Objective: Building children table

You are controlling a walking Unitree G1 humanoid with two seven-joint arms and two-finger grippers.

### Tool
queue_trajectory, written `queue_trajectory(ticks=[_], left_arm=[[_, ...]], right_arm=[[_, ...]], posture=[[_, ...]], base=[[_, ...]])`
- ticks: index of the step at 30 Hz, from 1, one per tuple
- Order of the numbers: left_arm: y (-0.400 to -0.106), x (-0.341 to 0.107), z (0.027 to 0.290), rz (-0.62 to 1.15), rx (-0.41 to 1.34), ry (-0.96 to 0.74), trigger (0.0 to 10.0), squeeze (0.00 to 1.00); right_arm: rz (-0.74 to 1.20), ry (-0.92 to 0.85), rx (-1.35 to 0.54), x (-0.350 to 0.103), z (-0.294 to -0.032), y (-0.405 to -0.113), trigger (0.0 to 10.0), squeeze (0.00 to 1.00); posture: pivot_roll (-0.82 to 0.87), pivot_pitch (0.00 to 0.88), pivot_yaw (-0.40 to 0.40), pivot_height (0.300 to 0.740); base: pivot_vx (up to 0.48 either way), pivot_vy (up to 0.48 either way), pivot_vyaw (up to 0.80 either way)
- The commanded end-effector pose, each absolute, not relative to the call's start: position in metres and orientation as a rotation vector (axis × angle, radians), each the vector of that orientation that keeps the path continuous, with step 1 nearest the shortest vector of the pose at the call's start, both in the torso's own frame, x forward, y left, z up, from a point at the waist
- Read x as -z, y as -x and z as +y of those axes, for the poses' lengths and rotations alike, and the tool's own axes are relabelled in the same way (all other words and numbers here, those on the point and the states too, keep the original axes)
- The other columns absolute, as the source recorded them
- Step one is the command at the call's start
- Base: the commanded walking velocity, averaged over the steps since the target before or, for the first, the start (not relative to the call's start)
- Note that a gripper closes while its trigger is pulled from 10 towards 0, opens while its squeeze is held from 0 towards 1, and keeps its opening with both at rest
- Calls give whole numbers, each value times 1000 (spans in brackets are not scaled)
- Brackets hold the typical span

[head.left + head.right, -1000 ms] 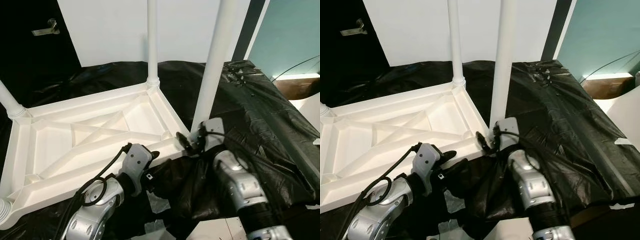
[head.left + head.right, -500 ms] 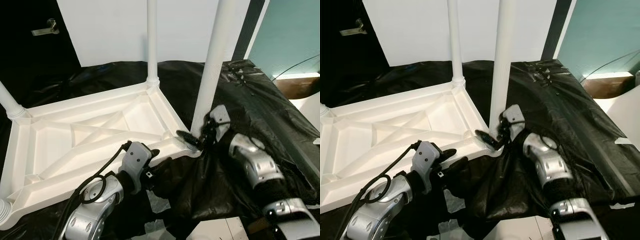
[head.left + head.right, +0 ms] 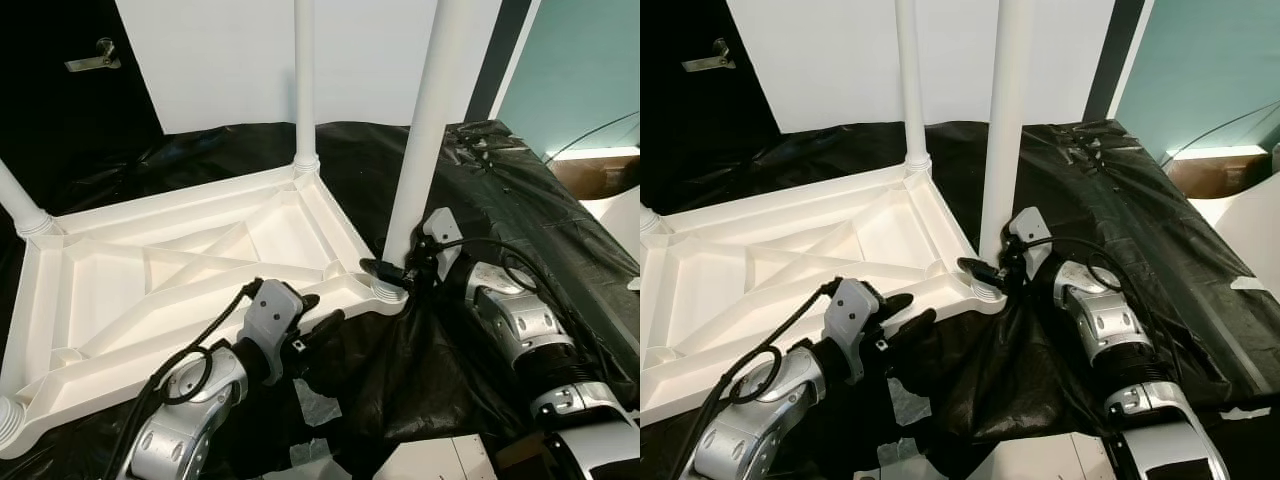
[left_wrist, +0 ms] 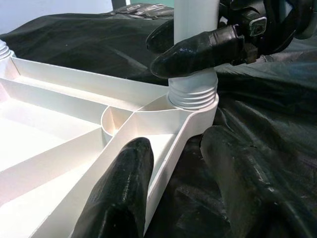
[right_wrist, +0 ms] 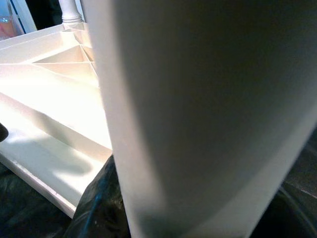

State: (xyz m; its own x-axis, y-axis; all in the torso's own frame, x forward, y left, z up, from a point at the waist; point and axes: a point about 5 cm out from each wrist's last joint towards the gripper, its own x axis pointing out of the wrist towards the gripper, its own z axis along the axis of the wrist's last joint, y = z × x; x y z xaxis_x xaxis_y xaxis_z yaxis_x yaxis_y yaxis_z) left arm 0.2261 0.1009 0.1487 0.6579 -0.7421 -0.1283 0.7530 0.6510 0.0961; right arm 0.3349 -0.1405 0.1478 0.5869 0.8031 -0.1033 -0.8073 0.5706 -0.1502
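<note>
The white plastic table top (image 3: 190, 260) lies upside down on black sheeting. A tall white leg (image 3: 428, 130) stands at its near right corner, its ribbed collar (image 4: 193, 91) sitting in the corner socket. My right gripper (image 3: 385, 270) is shut on this leg just above the collar, with one black finger (image 4: 198, 49) pressed across it. My left gripper (image 3: 315, 312) is open and straddles the top's front rim: one finger (image 4: 121, 198) lies inside the rim, the other (image 4: 242, 183) outside on the sheeting.
Another leg (image 3: 305, 80) stands upright at the far corner, and two more (image 3: 20, 205) rise at the left side. Crumpled black sheeting (image 3: 520, 210) covers the surface to the right. A white wall is behind, with pale floor (image 3: 440, 460) at the near edge.
My right forearm has swung outward to the right around the leg while its fingers stayed at the leg's base. The ribbed collar now shows in the socket. The left arm has hardly moved.
</note>
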Motion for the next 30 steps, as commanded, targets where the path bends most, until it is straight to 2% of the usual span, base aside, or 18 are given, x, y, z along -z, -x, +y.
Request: queue_trajectory(ticks=[1, 2, 3, 4, 9, 13, 23, 26, 30], left_arm=[[-228, -148, 100, 86, 846, -147, 10000, 0], [-228, -147, 100, 85, 844, -146, 10000, 0], [-228, -147, 100, 85, 844, -146, 10000, 0], [-228, -148, 99, 81, 842, -137, 10000, 0], [-227, -148, 95, 75, 847, -117, 10000, 0], [-229, -143, 95, 95, 825, -143, 10000, 0], [-231, -144, 97, 91, 823, -143, 10000, 0], [-231, -144, 97, 89, 821, -142, 10000, 0], [-230, -144, 96, 90, 820, -139, 10000, 0]], right_arm=[[68, 209, -971, -140, -139, -334, 0, 0], [76, 186, -941, -139, -140, -335, 3961, 0], [76, 186, -941, -139, -140, -335, 3961, 0], [80, 180, -904, -138, -140, -337, 10000, 0], [83, 147, -830, -137, -136, -338, 10000, 0], [135, 91, -642, -127, -129, -335, 10000, 0], [132, 42, -515, -117, -114, -323, 10000, 0], [117, -14, -345, -117, -110, -322, 10000, 0], [134, -62, -231, -117, -109, -321, 10000, 0]], posture=[[112, 2, -22, 740], [114, 1, -25, 740], [114, 1, -25, 740], [114, 1, -25, 740], [108, 0, -23, 740], [102, 0, -18, 740], [99, 0, -19, 740], [101, 0, -23, 740], [105, 0, -22, 740]], base=[[0, 0, 0], [0, 0, 0], [0, 0, 0], [0, 0, 0], [0, 0, 0], [0, 0, 0], [0, 0, 0], [0, 0, 0], [0, 0, 0]])
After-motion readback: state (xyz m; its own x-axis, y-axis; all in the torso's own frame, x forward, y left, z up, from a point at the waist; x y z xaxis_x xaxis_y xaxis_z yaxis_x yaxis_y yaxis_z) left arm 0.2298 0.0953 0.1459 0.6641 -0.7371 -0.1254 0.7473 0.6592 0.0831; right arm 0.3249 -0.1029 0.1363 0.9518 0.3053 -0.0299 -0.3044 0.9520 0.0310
